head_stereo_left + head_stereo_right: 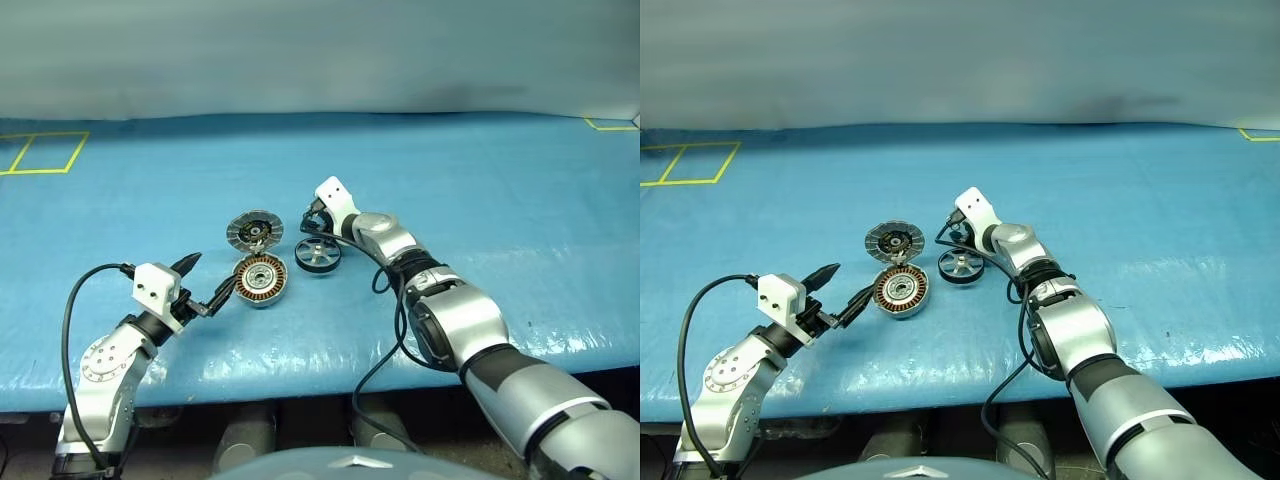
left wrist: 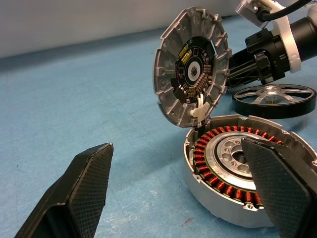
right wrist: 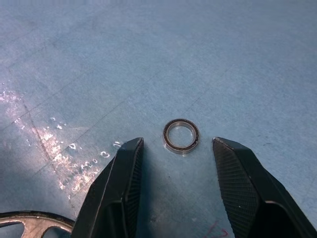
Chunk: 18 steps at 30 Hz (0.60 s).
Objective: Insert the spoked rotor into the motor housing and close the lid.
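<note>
One small loose ring [image 3: 181, 136] lies between the right pincer's [image 3: 178, 148] fingers.

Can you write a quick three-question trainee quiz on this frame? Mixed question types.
1. True or false: the lid is shut over the motor housing.
2. What lies between the fingertips of the right gripper?
A. the spoked rotor
B. a small loose ring
C. the lid
3. Fill in: the spoked rotor lies flat on the ____ table cover.

Key
1. False. The lid stands open, tilted up from the housing's edge, and the copper windings are exposed.
2. B. The small loose ring lies on the cover between the open fingers, ungripped.
3. Blue. The rotor sits beside the housing, not in it; the left gripper is open near the housing.
</note>
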Motion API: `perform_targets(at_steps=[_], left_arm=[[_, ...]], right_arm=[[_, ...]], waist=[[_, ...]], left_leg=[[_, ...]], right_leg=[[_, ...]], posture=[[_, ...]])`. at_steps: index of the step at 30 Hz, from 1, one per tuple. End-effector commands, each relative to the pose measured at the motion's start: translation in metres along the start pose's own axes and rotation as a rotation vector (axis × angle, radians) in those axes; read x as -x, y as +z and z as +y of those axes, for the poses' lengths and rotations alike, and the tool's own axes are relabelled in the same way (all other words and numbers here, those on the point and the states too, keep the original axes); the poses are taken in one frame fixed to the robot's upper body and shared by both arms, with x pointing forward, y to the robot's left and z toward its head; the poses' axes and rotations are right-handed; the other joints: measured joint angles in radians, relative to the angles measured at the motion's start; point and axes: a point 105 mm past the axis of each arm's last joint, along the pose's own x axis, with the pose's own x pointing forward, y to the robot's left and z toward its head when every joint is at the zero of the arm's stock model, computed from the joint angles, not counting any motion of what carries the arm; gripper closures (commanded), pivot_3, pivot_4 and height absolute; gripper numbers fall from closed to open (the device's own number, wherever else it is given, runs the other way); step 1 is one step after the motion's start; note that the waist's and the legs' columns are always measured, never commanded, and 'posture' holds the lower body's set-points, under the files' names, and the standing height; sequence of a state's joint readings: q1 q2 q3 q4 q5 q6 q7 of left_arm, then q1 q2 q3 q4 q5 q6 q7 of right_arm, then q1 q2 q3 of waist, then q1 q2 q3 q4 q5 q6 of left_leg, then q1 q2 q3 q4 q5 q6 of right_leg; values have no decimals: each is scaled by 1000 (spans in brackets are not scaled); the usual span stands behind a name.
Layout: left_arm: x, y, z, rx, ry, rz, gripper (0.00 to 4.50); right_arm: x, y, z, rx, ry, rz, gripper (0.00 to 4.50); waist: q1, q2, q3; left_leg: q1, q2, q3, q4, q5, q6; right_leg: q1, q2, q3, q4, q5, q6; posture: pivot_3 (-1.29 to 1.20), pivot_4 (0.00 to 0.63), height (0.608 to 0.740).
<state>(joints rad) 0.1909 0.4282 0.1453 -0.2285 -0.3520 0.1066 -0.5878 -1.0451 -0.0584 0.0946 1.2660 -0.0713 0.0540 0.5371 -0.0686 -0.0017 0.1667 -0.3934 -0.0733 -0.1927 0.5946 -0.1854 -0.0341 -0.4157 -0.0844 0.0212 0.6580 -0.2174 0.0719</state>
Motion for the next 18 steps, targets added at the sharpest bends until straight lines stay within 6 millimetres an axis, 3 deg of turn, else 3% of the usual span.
perform_targets(at_steps=[1,16,18], left_arm=[[2,11,2,-41,10,-28,0],[1,8,0,-39,2,-8,0],[1,7,0,-39,2,-5,0]], right_arm=[[-1,18,0,-7,-4,-46,2222],[-7,18,8,-35,-14,-52,2222],[-7,15,7,-36,-26,-43,2590]], waist=[[0,0,0],[-1,0,0],[-1,0,0]], left_leg=[[0,0,0,0,0,0],[0,3,0,0,0,0],[0,3,0,0,0,0]], right_leg=[[0,0,0,0,0,0],[0,3,1,0,0,0],[0,3,1,0,0,0]], posture=[[0,150,740],[0,150,740],[0,150,740]])
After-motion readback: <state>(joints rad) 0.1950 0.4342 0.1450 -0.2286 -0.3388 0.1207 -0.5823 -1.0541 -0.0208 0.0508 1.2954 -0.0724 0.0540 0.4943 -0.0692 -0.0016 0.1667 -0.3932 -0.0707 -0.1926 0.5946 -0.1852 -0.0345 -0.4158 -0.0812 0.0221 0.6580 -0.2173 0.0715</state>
